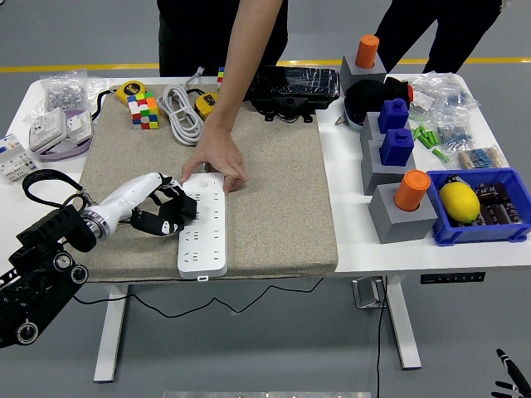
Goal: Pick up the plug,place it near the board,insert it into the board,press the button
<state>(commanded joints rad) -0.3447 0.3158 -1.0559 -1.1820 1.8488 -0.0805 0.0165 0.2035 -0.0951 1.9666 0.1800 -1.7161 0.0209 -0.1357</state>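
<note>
A white power strip [204,228] lies lengthwise on the grey felt mat [274,191]. A person's hand [217,162] presses down on the strip's far end. My left hand [166,214], with a white forearm and black fingers, lies on the mat against the strip's left edge. It is curled around a black plug [168,224], which is mostly hidden in the fingers. A black cable [46,177] loops away to the left. Only a sliver of my right hand [508,375] shows at the bottom right corner, below the table.
On the mat's far edge lie a colour cube [143,109], a coiled white cable [182,114], yellow tape measures [130,89] and a black device [294,87]. Grey blocks with blue and orange pegs [397,157] and a blue bin holding a lemon [477,207] stand at the right.
</note>
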